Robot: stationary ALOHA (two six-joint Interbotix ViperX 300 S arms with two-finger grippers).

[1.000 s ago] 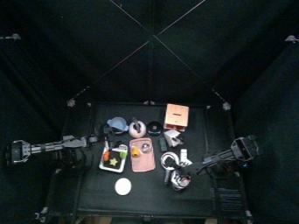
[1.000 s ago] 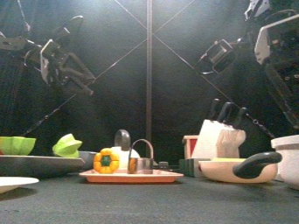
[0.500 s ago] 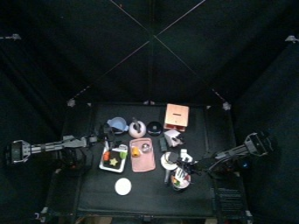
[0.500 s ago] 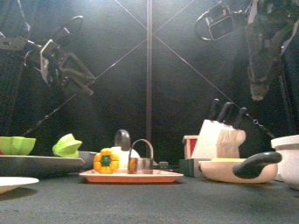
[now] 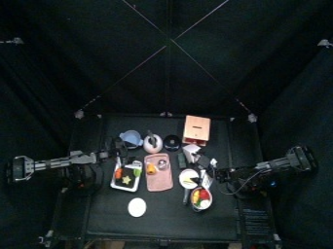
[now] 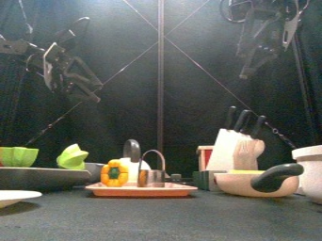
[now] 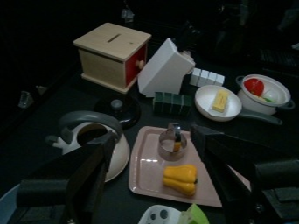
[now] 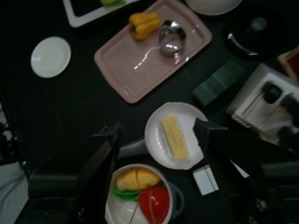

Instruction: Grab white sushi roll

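The right gripper [image 8: 158,144], jaws spread wide and empty, is held high above the round white frying pan, in which a pale yellow oblong block is seen, its long axis running between the jaws.

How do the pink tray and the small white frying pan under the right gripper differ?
The pink tray is rectangular with a raised rim; the small white frying pan is round. The pink tray carries an orange-yellow pepper and a metal cup at one end; the small white frying pan carries one pale yellow strip. The small white frying pan lies between the right gripper's open jaws in its wrist view; the pink tray lies farther off. Both rest flat on the black table.
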